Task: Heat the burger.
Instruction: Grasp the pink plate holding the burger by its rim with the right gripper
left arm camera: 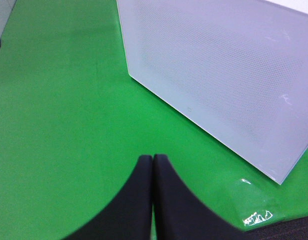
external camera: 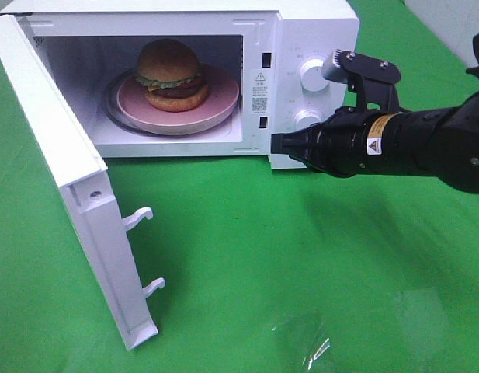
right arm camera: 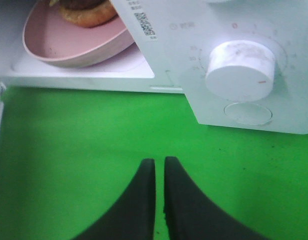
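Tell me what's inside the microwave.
Inside the microwave the burger sits on a pink plate, which rests on a round turntable. The plate covers most of the turntable.

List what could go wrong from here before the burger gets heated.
1. The microwave door stands wide open; unless it is swung shut, heating likely cannot start.
2. The right gripper hovers near the lower dial, jaws almost together; a careless move could bump it.

Burger (right arm camera: 83, 11) top cut off in right wrist view; microwave (external camera: 301, 47) dial markings too small to read.
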Motion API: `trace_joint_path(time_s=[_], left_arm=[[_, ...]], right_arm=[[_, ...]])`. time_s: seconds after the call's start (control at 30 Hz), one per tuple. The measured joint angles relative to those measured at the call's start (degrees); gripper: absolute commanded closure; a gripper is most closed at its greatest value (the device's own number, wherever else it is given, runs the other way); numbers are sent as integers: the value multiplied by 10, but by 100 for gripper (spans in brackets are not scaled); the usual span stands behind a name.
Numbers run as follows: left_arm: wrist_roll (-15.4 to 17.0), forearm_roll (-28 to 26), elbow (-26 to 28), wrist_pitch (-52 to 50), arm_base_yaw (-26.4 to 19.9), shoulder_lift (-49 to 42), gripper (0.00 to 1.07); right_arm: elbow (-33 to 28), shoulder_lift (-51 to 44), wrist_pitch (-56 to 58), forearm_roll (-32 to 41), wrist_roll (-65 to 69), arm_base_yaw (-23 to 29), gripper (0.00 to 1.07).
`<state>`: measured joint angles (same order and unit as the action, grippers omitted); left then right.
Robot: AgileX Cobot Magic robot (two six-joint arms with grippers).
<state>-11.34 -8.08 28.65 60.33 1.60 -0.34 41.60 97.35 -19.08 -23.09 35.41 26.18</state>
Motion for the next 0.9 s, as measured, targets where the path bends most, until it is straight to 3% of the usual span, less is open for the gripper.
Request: trace_joint_path(time_s=[0.13,0.37,0.57,0.63,0.67,0.7,0.8,0.87,0.9], left_arm=[[0,0,0,0,0,0,106],[0,0,0,0,0,0,106],[0,0,0,0,0,0,106],[0,0,0,0,0,0,106],[0,0,0,0,0,0,106],[0,0,0,0,0,0,106],[0,0,0,0,0,0,106],[0,0,0,0,0,0,106],[0,0,0,0,0,0,106]], right_arm=[[60,-10,169,-81,-2,0,100],[98,-10,288,-66,-52,2,100],[147,-11,398,59,-234,32,99],[192,-11,464,180,-391,53,95],[192,-11,464,180,-391,53,95],[213,-11,487,231,-465,61,92],[221,-11,493,249,-489,65,90],[257,0,506,300,-563,84,77],[257,0,506,300,-563,84,77]])
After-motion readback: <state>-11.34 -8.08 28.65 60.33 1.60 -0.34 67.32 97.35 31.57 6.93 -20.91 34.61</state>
